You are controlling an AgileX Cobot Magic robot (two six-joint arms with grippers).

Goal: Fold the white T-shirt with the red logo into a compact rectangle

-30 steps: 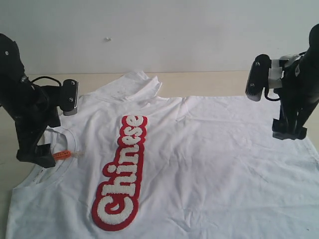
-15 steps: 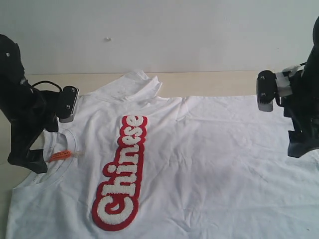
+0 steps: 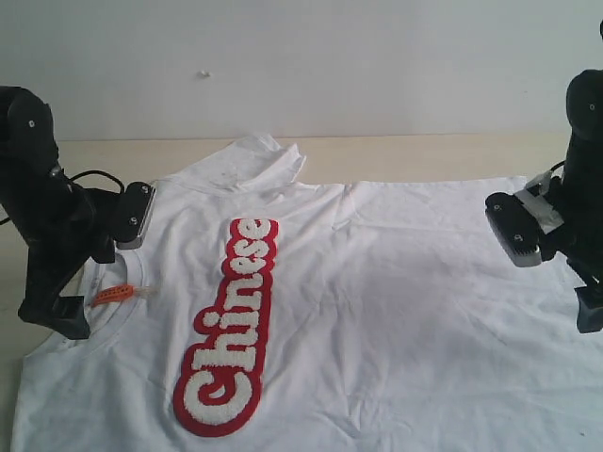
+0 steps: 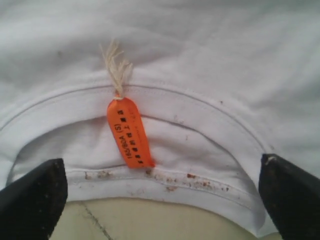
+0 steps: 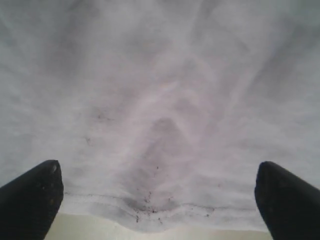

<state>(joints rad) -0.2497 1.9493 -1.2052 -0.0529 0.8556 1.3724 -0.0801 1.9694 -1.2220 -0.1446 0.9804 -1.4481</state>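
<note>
Two grippers stand at opposite ends of the white T-shirt (image 3: 396, 282), which lies flat on the tan table (image 3: 424, 151) with the red logo (image 3: 231, 330) facing up. The left gripper (image 4: 160, 197), jaws wide apart, is at the collar (image 4: 200, 117) and orange tag (image 4: 130, 132); the right gripper (image 5: 159, 197), equally spread, is at a stitched edge (image 5: 150, 205)
</note>
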